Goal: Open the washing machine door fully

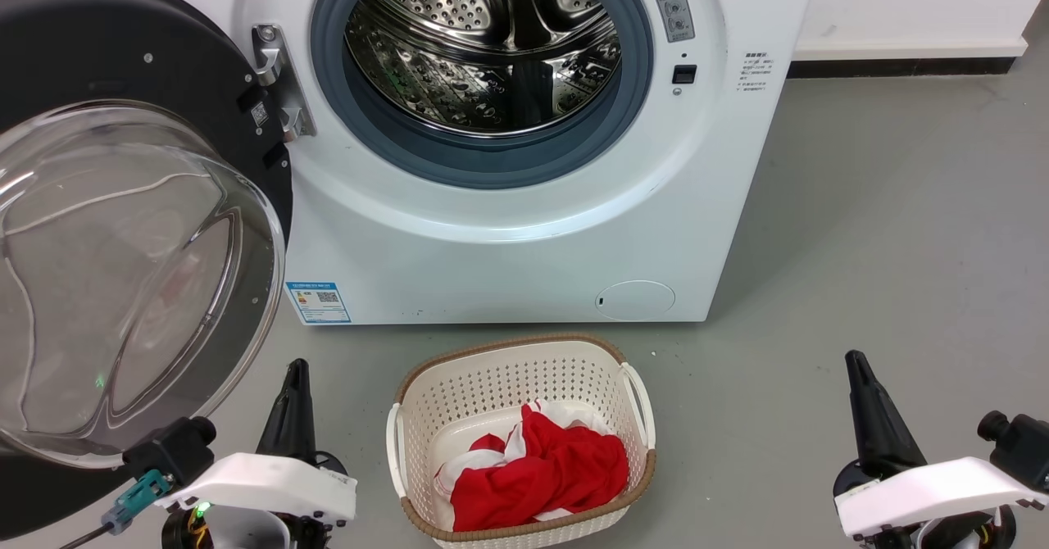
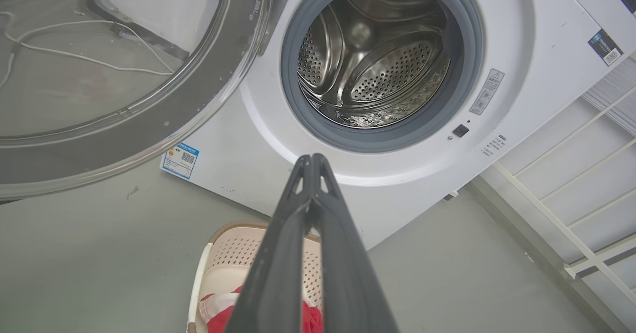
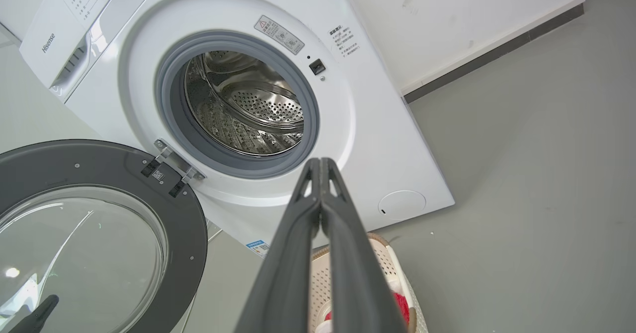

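1. door [image 1: 139, 229] hangs swung wide on its hinge [image 1: 279, 82], left of the drum [image 1: 483, 49].
2. left end effector [image 1: 297, 366] and right end effector [image 1: 855, 359]: fingers pressed together, holding nothing; the left sits near the door's lower edge.
3. door looks stiff, heavy, glossy; probably best pushed on the black rim [image 1: 98, 49] far from the hinge, not the glass [image 1: 123, 319].

There is one washing machine [image 1: 524, 229], with one door [image 1: 98, 49], one metal hinge [image 1: 274, 82], one steel drum [image 1: 483, 49], one grey rubber ring [image 1: 492, 164] and one small round flap [image 1: 635, 299]. Its front carries one blue label [image 1: 318, 302] and one grey warning sticker [image 1: 669, 4]. One basket [image 1: 508, 369] holds red-and-white cloth [image 1: 541, 467]; how many pieces cannot be told. There are two hands, the left hand [image 1: 297, 369] and the right hand [image 1: 855, 360].
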Available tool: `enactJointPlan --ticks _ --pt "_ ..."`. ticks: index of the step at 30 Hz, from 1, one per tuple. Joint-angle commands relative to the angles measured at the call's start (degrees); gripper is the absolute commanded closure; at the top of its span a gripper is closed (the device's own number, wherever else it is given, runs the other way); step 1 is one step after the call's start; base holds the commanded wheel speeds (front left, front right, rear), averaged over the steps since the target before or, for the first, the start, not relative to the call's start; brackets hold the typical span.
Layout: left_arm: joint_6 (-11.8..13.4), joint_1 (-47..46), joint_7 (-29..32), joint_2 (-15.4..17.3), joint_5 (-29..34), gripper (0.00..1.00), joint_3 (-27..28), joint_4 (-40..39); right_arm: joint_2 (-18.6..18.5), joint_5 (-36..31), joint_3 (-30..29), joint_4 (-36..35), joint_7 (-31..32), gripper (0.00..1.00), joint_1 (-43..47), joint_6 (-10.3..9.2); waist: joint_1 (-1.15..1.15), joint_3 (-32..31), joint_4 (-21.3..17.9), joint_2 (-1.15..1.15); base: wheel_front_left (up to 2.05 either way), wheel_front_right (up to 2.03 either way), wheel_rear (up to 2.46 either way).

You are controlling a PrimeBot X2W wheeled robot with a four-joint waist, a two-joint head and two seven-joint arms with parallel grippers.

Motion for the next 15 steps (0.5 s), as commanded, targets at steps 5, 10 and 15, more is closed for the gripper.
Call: enactJointPlan --ticks 5,10,15 --pt "-1.03 -1.7 1.36 -0.1 -5.84 1.0 1.07 -0.15 -0.66 6.24 -0.35 0.28 0.92 1.0 -2.34 -0.01 0.0 0.0 0.05 0.0 0.0 0.0 0.0" --pt "-1.61 -1.93 2.36 -0.28 -9.86 1.0 1.7 0.23 -0.76 10.5 -0.54 0.98 1.54 1.0 -2.72 -0.01 0.0 -0.01 0.08 0.0 0.0 0.0 0.0" --pt "-2.12 -2.14 3.32 -0.47 -13.64 1.0 2.25 0.57 -0.82 14.48 -0.75 1.61 2.19 1.0 -3.21 -0.01 0.0 -0.01 0.12 0.0 0.0 0.0 0.0"
